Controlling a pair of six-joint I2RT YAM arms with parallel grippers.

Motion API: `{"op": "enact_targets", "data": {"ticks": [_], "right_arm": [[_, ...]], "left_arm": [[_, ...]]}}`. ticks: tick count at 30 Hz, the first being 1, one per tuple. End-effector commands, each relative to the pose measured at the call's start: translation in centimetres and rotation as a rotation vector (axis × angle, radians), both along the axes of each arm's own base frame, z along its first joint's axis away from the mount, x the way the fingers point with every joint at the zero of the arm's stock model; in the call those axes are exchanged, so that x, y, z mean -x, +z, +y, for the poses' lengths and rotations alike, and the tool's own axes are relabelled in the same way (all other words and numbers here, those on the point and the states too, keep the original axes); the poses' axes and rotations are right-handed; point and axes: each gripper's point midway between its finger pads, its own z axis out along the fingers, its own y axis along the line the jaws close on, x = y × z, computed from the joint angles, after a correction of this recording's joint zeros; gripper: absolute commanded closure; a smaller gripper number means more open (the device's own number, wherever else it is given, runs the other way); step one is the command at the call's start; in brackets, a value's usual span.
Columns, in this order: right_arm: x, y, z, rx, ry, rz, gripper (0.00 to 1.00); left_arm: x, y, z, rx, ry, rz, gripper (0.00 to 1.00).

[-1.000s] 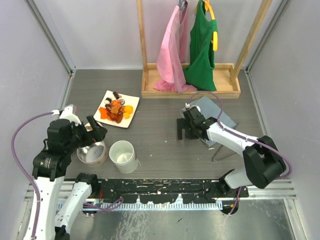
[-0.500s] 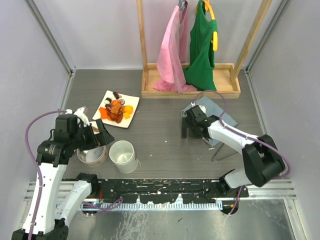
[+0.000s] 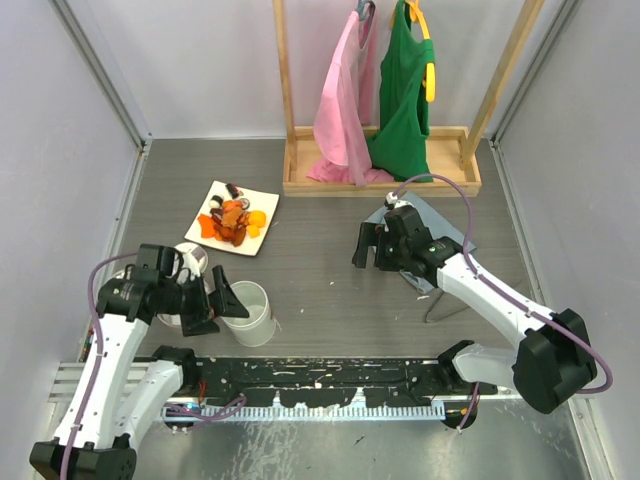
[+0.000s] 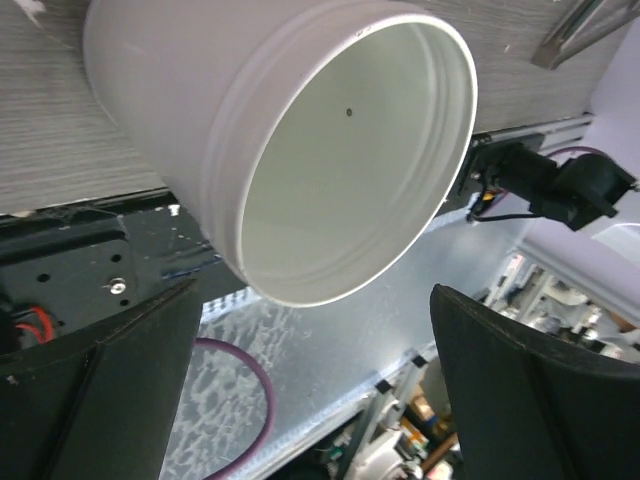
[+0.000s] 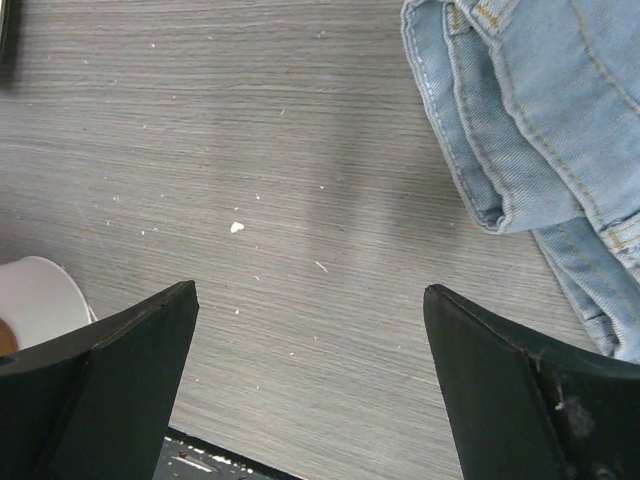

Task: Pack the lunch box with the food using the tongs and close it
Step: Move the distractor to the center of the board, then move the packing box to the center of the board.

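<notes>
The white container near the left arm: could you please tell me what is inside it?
The white container looks empty: only a tiny dark speck on bare white. Its wall hides part of the inside.

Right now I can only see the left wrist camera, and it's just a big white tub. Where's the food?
Observer: The food is piled on a white plate toward the back left of the table.
Operator: And the tongs?
Observer: The tongs lie flat on the right side, and the right arm passes over part of them.
Operator: Is that arm holding anything?
Observer: No. The right gripper is open and empty above bare tabletop, beside some folded jeans.
</notes>
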Motion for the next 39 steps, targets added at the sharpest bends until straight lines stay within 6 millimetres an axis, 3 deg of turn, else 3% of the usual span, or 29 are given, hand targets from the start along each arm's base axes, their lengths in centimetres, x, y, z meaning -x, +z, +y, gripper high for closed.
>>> {"op": "enact_targets", "data": {"ticks": [1, 7, 11, 16, 19, 25, 28, 31, 34, 37, 39], "right_arm": [[0.1, 1.6, 0.9, -0.074, 0.007, -0.023, 0.00], [0.3, 2.0, 1.0, -0.104, -0.016, -0.028, 0.00], [0.6, 1.8, 0.6, -0.098, -0.026, -0.029, 0.00], [1.0, 1.8, -0.4, -0.074, -0.065, -0.034, 0.00], [0.8, 2.3, -2.6, -0.019, -0.176, -0.060, 0.00], [0.8, 4.9, -6.5, 0.024, -0.347, -0.189, 0.00], [1.2, 5.9, -7.4, 0.015, -0.384, -0.225, 0.00], [1.5, 6.2, -8.0, 0.015, -0.402, -0.235, 0.00], [1.9, 6.0, -8.3, 0.020, -0.412, -0.233, 0.00], [1.9, 6.0, -8.7, 0.019, -0.433, -0.242, 0.00], [1.8, 5.9, -9.0, 0.021, -0.456, -0.249, 0.00]], "left_arm": [[-1.5, 1.6, -2.2, 0.159, 0.008, -0.036, 0.02], [-4.5, 2.0, -3.8, 0.185, 0.040, -0.098, 0.02], [-6.3, 1.6, -6.0, 0.164, 0.014, -0.128, 0.01], [-9.4, 2.0, -10.5, 0.182, -0.040, -0.200, 0.02], [-11.3, 2.4, -13.8, 0.192, -0.097, -0.227, 0.02], [-15.9, 2.8, -21.7, 0.208, -0.202, -0.296, 0.02], [-17.9, 2.8, -23.8, 0.201, -0.198, -0.308, 0.01], [-18.5, 2.9, -23.5, 0.181, -0.169, -0.322, 0.00], [-17.3, 4.0, -21.5, 0.132, -0.168, -0.350, 0.01], [-15.6, 4.9, -18.0, 0.037, -0.161, -0.398, 0.02], [-14.8, 5.0, -14.2, -0.073, -0.091, -0.430, 0.02]]}}
